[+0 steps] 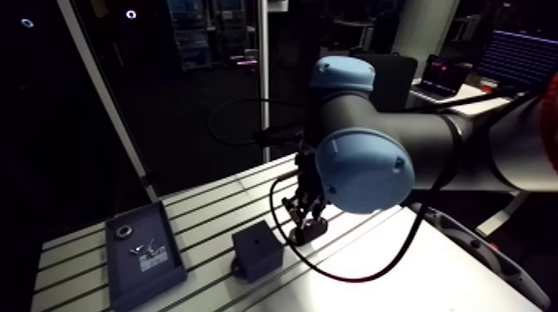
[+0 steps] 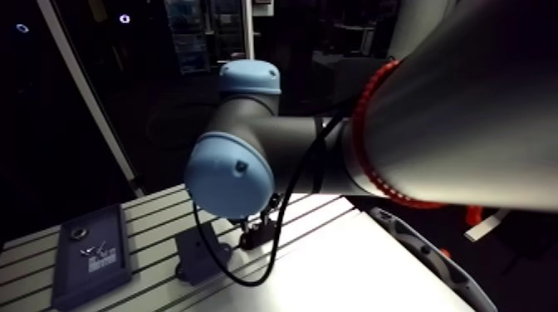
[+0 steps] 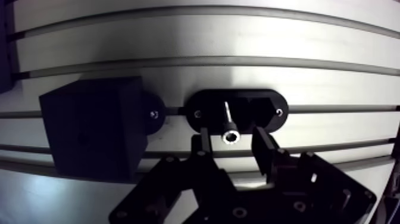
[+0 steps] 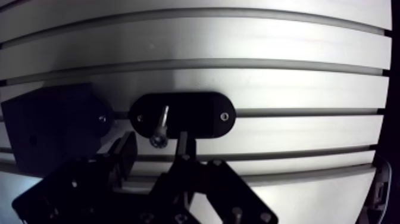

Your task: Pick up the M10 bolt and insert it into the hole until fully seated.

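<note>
One M10 bolt (image 3: pixel 228 123), silvery, standing in black oval holder (image 3: pixel 208 107), head between the fingers of gripper (image 3: pixel 231 136), touching neither; jaws released, spread apart. One black block (image 3: pixel 89 134) just beside holder on slotted table (image 3: pixel 238 36). One dark tray (image 1: pixel 158 286), well apart.

Your pincer (image 3: pixel 231 140) has its fingers apart over the oval holder (image 3: pixel 265 110). The black block (image 3: pixel 89 134) stands just beside that holder and crowds one finger's outer side. The other side and the table (image 1: pixel 432 278) ahead are open slotted surface. In the arm view, a dark tray (image 1: pixel 158 286) fills the table's lower left.
</note>
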Robot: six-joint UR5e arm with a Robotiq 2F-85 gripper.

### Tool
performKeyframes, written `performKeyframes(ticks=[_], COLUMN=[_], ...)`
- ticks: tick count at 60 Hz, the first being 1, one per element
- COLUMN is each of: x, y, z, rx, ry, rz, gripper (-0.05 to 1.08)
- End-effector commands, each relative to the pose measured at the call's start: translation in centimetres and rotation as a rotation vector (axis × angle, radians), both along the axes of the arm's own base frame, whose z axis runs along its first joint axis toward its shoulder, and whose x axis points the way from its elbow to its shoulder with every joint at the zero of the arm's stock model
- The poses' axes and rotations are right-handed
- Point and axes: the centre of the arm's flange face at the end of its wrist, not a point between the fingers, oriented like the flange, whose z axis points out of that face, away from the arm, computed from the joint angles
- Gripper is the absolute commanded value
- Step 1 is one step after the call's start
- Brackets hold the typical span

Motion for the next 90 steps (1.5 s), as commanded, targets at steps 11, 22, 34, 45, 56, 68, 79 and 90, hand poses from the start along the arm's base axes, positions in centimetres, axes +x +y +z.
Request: performKeyframes(ticks=[11,22,34,45,56,68,79,90], x=[0.28,0.32,0.27,0.14,-0.01,-0.1,-0.14,-0.09], y=[-0.07,0.27,0.31,0.38,0.49,0.55,0.59,0.56], z=[-0.35,-0.28,-0.84,-0.98,-0.87,-0.77,-0.65,-0.69], rx=[0.002,0.007,0.003,0.001,0.004,0.005,0.007,0.007], ry=[-0.008,-0.007,-0.013,-0.014,-0.012,-0.01,-0.009,-0.01], rz=[-0.001,-0.007,-0.006,-0.006,-0.006,-0.005,-0.005,-0.005], gripper=[0.52,0.52,0.55,0.55,0.55,0.56,0.56,0.56])
